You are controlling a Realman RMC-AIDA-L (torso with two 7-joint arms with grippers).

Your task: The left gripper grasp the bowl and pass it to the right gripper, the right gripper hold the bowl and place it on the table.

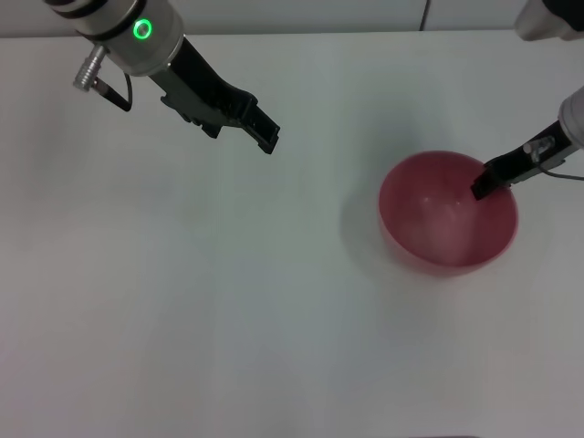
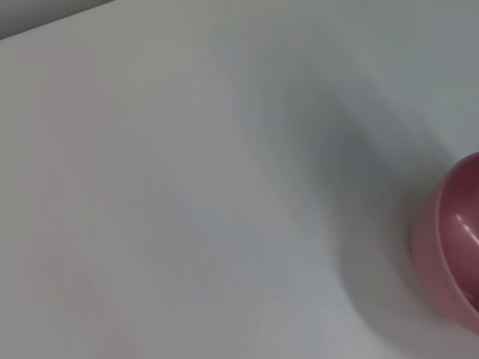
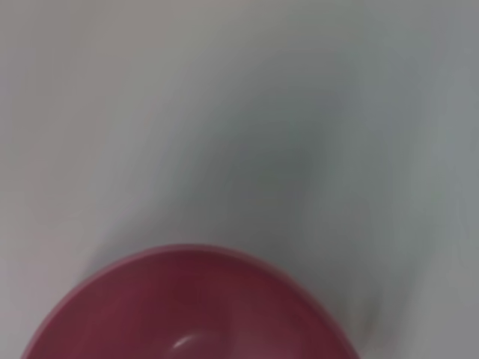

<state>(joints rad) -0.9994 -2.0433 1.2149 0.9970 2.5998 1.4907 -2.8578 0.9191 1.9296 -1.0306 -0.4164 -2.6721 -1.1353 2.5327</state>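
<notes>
On the white surface: the round, deep pink plastic bowl (image 1: 448, 213) sits upright on the plain white matte surface (image 1: 228, 319), on the robot's right side.
Right tool: the slim black right tool (image 1: 481, 187) reaches down and inward from the right edge of the head view, its tip at the bowl's rim nearest that arm and dipping just inside the bowl.
Right tool state: whether its fingers pinch the rim or stand apart from it, I cannot tell.
Right arm pose: only a short grey-white stretch of the forearm shows, slanting down toward the bowl, with a thin dark cable beside it.
Right wrist view: the bowl's (image 3: 191, 307) rim and hollow lie directly beneath this tool, with bare surface (image 3: 224, 112) beyond.
Left tool: the chunky black left tool (image 1: 267, 134) hangs above the surface, well apart from the bowl and pointing toward it, holding nothing.
Left tool state: its fingers appear close together, with only a narrow gap.
Left arm pose: the white arm with the green glowing ring (image 1: 142, 29) comes in from the far left corner, slanting down toward the middle.
Left wrist view: the bowl (image 2: 453, 239) shows only at the edge, far ahead of this tool across bare surface (image 2: 187, 187).
</notes>
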